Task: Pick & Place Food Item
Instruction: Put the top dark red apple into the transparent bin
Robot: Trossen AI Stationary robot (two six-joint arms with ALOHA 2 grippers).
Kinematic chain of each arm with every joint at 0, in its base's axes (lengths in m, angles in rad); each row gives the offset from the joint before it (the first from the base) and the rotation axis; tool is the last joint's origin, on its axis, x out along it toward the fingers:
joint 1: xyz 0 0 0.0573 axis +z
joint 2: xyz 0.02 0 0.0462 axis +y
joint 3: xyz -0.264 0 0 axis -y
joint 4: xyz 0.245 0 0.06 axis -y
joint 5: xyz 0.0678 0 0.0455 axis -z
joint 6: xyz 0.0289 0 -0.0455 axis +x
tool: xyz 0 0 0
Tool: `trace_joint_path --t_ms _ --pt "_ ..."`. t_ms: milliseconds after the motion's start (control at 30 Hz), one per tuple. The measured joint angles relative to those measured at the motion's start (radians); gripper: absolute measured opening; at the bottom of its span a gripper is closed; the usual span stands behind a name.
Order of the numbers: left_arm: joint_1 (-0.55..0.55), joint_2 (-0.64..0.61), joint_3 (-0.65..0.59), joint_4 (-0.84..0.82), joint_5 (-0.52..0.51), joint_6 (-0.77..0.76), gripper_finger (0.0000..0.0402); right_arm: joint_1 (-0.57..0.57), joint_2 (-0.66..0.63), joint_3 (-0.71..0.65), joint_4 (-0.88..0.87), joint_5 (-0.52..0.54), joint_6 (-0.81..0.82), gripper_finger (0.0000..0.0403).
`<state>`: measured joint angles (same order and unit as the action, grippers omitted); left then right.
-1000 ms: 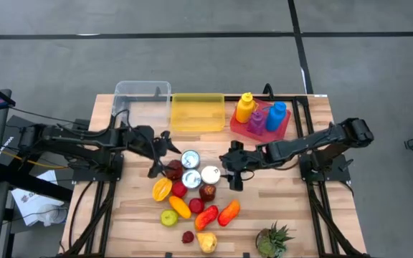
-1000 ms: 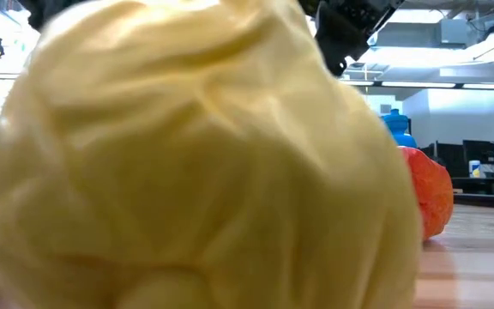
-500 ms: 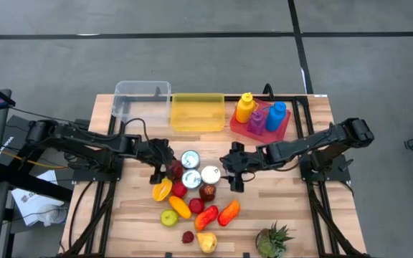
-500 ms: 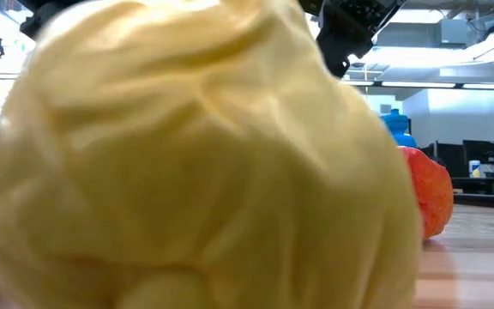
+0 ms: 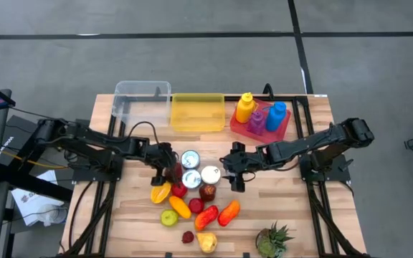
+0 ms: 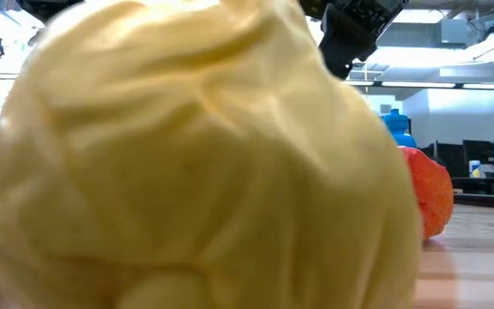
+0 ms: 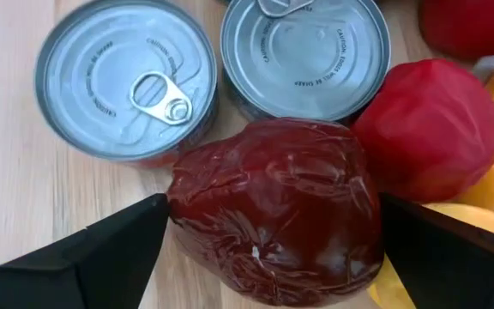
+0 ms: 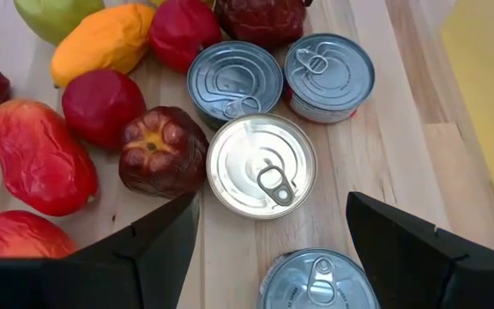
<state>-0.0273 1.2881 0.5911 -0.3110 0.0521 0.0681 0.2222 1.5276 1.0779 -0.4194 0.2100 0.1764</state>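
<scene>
left gripper (image 7: 268,249) now lower, apparently straddling dark red fruit (image 7: 277,210)

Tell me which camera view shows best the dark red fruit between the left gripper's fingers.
The left wrist view: the dark red fruit fills it, between the open fingers. The high view shows it small, the right wrist view only partly, the low view not at all.

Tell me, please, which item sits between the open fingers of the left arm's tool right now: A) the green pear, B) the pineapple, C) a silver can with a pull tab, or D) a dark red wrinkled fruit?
D: in the left wrist view the dark red fruit lies between the two spread fingers of the left tool, with the two cans just beyond it.
</scene>
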Motion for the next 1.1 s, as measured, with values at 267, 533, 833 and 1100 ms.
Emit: trace_joint_path --t_ms 267,533,833,1100 --pt "0.0 0.013 0.001 0.028 -0.051 0.002 0.0348 0.0 0.0 0.0 0.001 0.0 0.0 0.0285" --pt "0.001 -0.038 0.0 0.001 -0.097 -0.022 0.028 0.0 0.0 0.0 0.0 0.0 0.008 0.0285" --pt "0.0 -0.247 0.0 0.007 -0.203 -0.041 0.0276 0.0 0.0 -0.011 0.094 0.0 -0.005 0.0285" --pt "0.016 -0.476 -0.077 0.344 -0.245 0.055 0.0276 0.002 -0.001 -0.18 0.706 0.0 -0.166 0.0285"
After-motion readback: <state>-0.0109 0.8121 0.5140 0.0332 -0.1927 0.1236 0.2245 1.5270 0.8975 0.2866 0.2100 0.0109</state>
